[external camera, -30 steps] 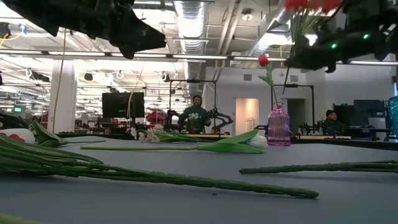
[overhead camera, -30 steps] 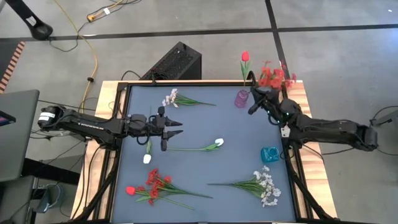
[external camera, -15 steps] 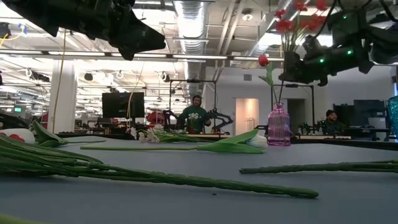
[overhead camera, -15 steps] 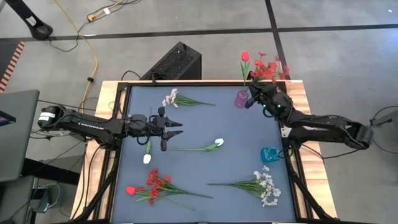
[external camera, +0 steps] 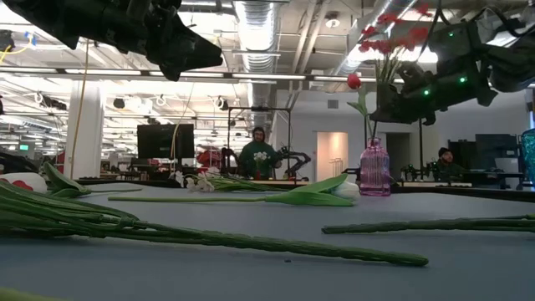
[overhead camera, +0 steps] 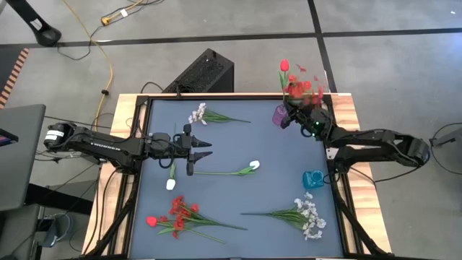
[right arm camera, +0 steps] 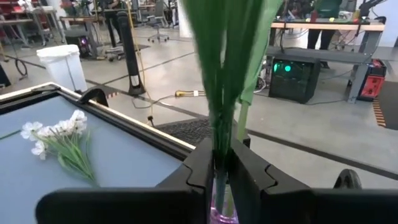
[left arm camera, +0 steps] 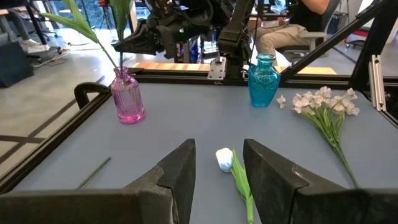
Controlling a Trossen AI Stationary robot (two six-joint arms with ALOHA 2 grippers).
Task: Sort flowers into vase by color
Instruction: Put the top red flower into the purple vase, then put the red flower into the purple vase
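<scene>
My right gripper (overhead camera: 290, 118) is at the table's far right, shut on a red blossom spray (overhead camera: 299, 88) right above the pink vase (overhead camera: 280, 114). The spray's blossoms (external camera: 393, 33) stand high over the vase (external camera: 374, 169). A red tulip (overhead camera: 284, 66) stands in that vase. My left gripper (overhead camera: 206, 149) hovers open over the table's middle left. Beyond its fingers (left arm camera: 219, 168) a white tulip (left arm camera: 225, 159) lies flat on the table. My right gripper pinches the spray's bundle of green stems (right arm camera: 221, 146) between its two fingers. The fingers come in about level from the table's right side and lie across the stems. The spray stands upright, blossoms up, and its lower ends go down at the vase's mouth (right arm camera: 221, 214).
A teal vase (overhead camera: 312, 178) stands near the right edge. On the table lie a white spray (overhead camera: 198, 113) at the far side, another white spray (overhead camera: 307, 215) at the near right, a white tulip (overhead camera: 171, 183), and a red spray with a red tulip (overhead camera: 177, 214) at the near left.
My right gripper has carried the red spray toward the table's left edge and down to the pink vase. The spray has stayed upright, and its stems now stand over the vase's mouth.
</scene>
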